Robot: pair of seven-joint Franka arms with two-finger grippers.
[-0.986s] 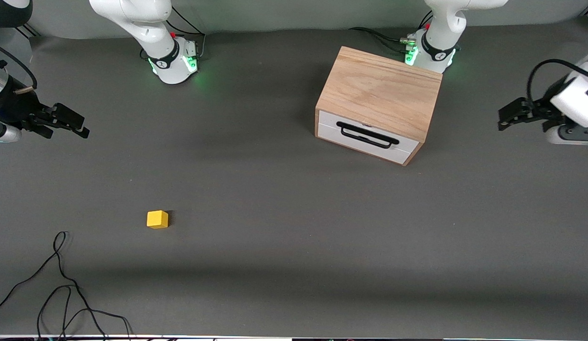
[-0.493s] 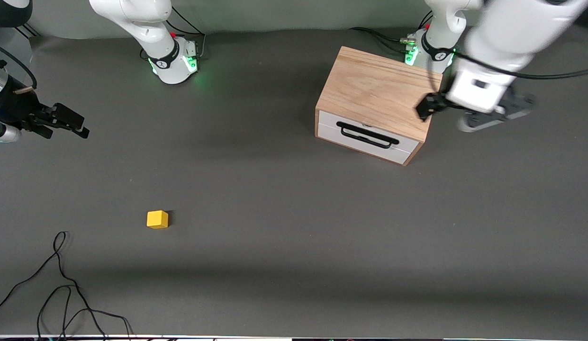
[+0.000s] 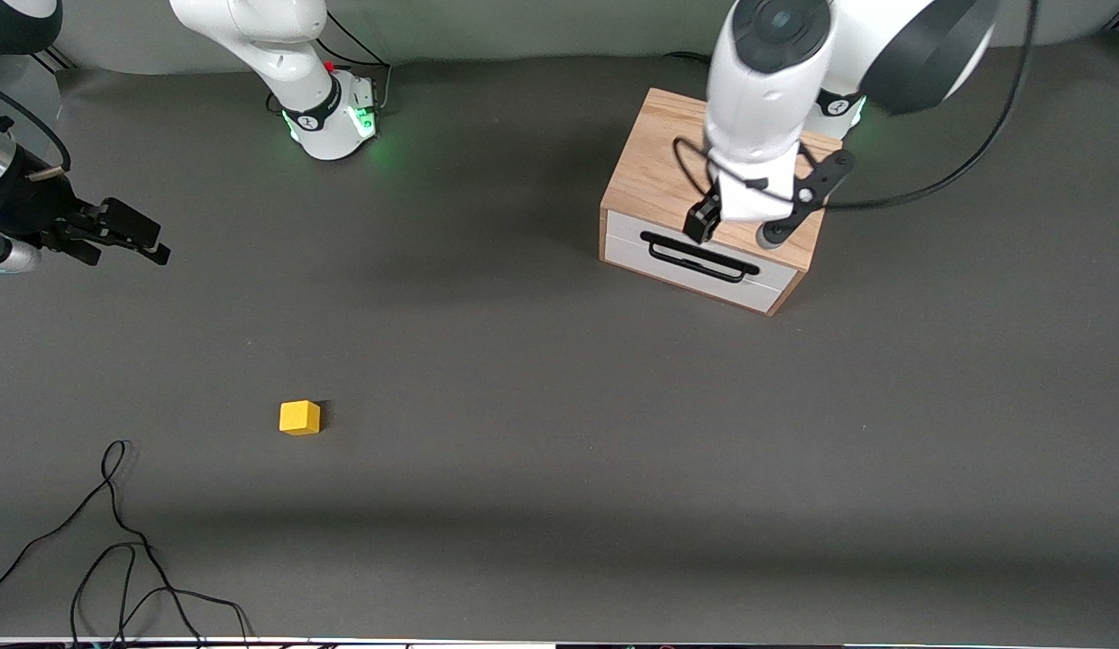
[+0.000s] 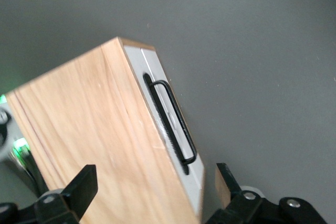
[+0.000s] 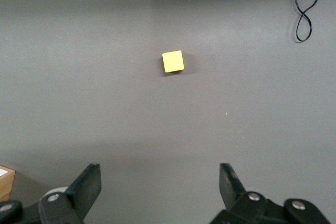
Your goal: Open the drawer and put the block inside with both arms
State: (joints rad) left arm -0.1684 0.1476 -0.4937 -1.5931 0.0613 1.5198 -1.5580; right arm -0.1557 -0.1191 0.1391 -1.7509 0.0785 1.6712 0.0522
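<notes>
1. I find the left gripper (image 3: 735, 230) over the front edge of the oak box (image 3: 694, 158), directly above the drawer (image 3: 699, 270). Its fingers (image 4: 84, 184) stand wide apart, nothing between them (the left wrist view shows the box top and the drawer front in the gap).

2. The drawer is fully shut, its white panel flush with the box. The black bar handle (image 3: 699, 257) is untouched; the gripper is above it, not on it.

3. The box sits toward the left arm's end of the table, close to that arm's green-lit base (image 3: 834, 108), turned at a slight angle so the drawer front faces the front camera obliquely.

4. The right gripper (image 3: 117, 233) waits at the right arm's end of the table, held above the mat. In the right wrist view its fingers (image 5: 86, 184) are spread wide and empty.

5. The block (image 3: 299, 417) lies on the grey mat (image 3: 559, 406), well apart from the box, nearer the front camera and toward the right arm's end. I see it also between the right gripper's fingers in that wrist view, farther off and untouched.

6. A loose black cable (image 3: 117, 541) lies on the mat, nearer the front camera than the block.
</notes>
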